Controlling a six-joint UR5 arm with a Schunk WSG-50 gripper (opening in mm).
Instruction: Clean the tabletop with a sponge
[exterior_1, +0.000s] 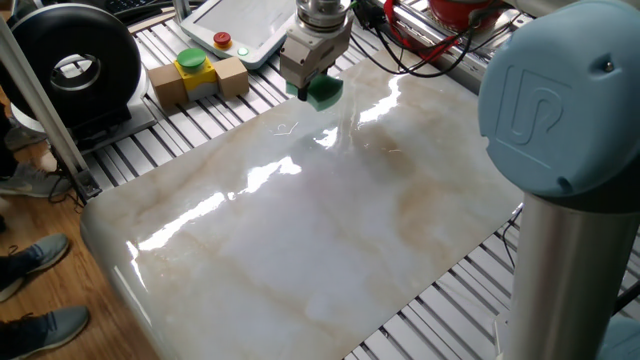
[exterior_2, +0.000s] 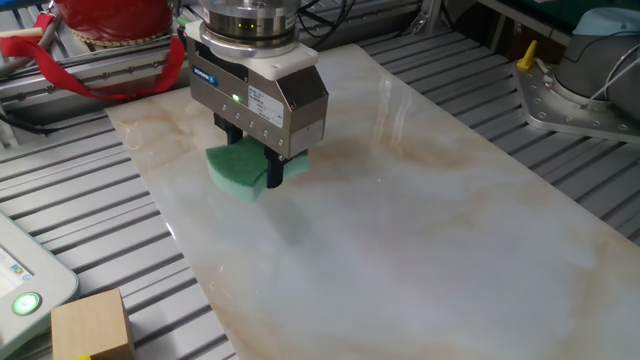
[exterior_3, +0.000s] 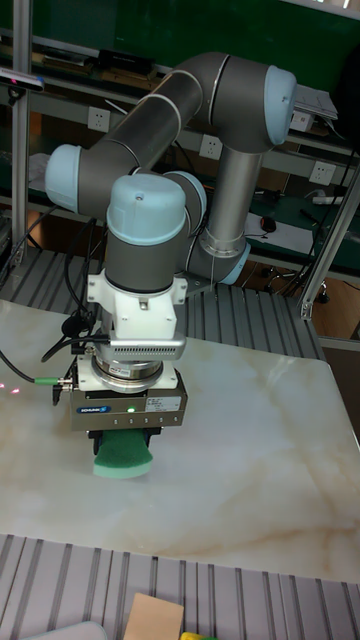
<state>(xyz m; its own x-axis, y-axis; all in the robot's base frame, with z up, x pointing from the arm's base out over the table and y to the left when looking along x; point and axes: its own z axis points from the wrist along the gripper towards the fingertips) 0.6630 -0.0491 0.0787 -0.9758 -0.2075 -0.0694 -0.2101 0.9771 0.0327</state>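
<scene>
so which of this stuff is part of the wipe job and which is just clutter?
Part of the job:
- sponge, gripped in the hand
- tabletop, the marble slab being wiped

Just lying about:
- cardboard box with a yellow-and-green button
- pendant with its red button
- black reel
- red item at the far end

I see the sponge (exterior_2: 240, 170) clamped between the fingers of the gripper (exterior_2: 256, 168), over a corner region of the tabletop (exterior_2: 420, 240), close to its edge. It does not touch the slab. Off that edge, on the ribbed frame (exterior_1: 190, 130), a cardboard box (exterior_1: 197, 80) sits beside a tablet-like pendant (exterior_1: 240, 25). The arm (exterior_3: 180, 130) rises behind the gripper.
</scene>
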